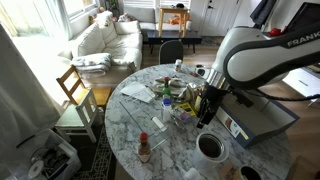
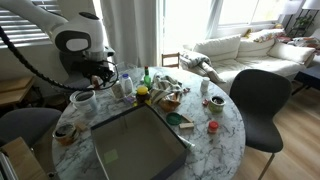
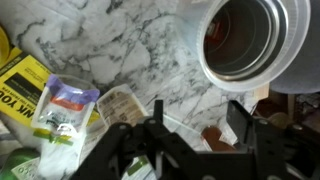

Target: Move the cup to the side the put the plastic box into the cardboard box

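Setting: a home, a combined living and dining room.
- Sofa (image 1: 105, 40): white, piled with cushions and a throw, at 11 o'clock from the table (image 1: 130, 125) in an exterior view.
- Table: round, marble-topped and dining-sized. It is cluttered with jars, bottles and food packets.
- Wooden chair (image 1: 75, 88): slatted back, drawn up at the table's 9 o'clock.
- Black chair (image 2: 262, 95): padded, at the table's 3 o'clock in an exterior view.
- Windows (image 2: 190, 20): tall and full of daylight, behind the sofa at 12 o'clock.
- Floor (image 2: 295, 140): light wood boards, at 4 o'clock.
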Tool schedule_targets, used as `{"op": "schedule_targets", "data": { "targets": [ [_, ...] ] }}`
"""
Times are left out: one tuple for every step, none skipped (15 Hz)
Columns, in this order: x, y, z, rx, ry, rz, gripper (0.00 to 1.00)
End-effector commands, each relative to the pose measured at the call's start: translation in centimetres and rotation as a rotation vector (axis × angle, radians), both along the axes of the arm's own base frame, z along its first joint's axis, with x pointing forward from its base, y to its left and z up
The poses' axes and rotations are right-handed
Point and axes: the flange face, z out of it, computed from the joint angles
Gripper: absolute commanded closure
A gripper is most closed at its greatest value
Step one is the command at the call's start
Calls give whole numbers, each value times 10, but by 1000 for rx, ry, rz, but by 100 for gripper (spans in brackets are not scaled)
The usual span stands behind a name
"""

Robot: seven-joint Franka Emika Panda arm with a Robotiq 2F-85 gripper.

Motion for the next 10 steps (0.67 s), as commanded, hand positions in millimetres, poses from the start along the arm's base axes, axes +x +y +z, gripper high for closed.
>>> {"op": "schedule_targets", "data": {
  "targets": [
    [15, 17, 34, -5, -89, -138, 2],
    [23, 25, 38, 0, -114, -100, 0],
    [30, 32, 44, -16, -136, -56, 0],
    [37, 39, 45, -32, -131, 11, 0],
    [45, 47, 47, -44, -129, 72, 0],
    [51, 56, 46, -43, -108, 133, 0],
    [57, 63, 41, -38, -80, 174, 0],
    [63, 69, 36, -48, -60, 220, 0],
    [45, 61, 50, -37, -101, 137, 0],
    [51, 66, 46, -39, -86, 166, 0]
  ]
}}
